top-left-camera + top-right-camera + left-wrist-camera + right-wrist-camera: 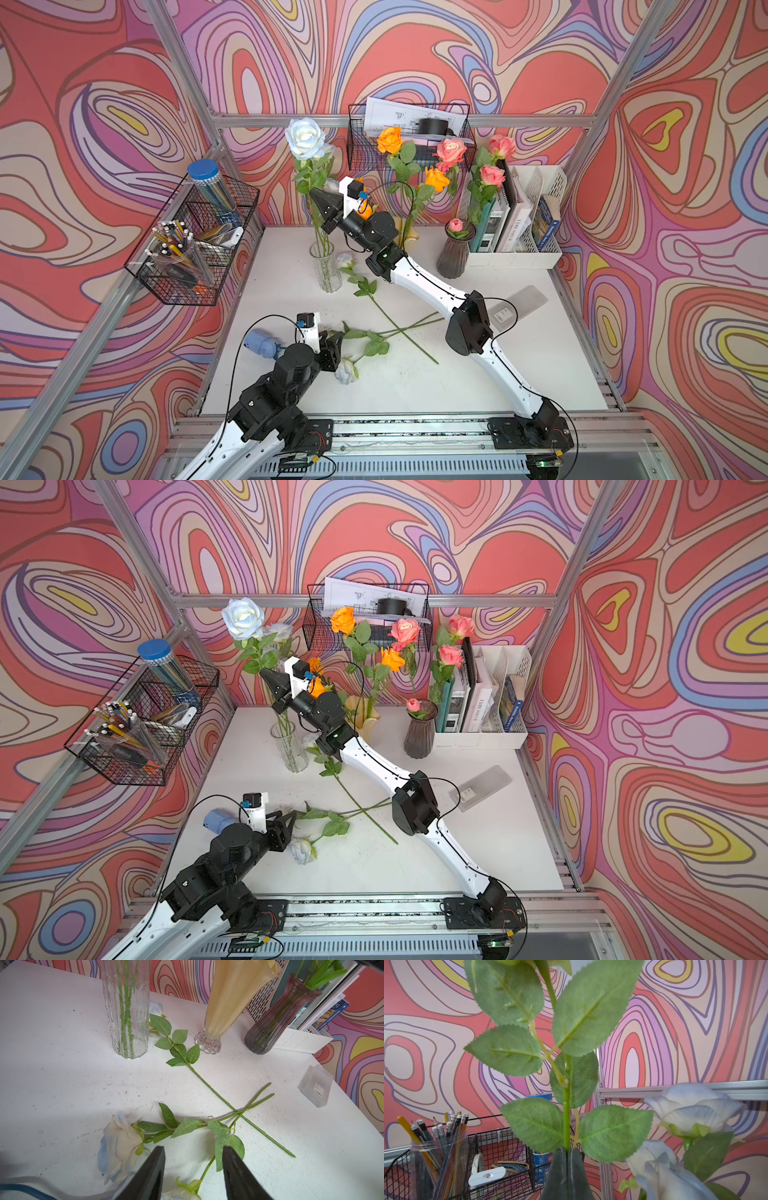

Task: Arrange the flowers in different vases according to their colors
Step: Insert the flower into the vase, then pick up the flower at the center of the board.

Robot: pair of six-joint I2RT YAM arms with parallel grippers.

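In the upper middle of a top view, the right gripper (pixel 314 194) is closed tight on the green stem of a tall white rose (pixel 305 137), and the stem goes down into the clear glass vase (pixel 326 266). Lower and a little to the right, the left gripper (pixel 336 345) hangs half open and empty over the white roses (pixel 345 371) lying crossed on the table (pixel 519 374). They look light, with stiff stems and soft petals, so the bare stem below the leaves is probably the safest hold.
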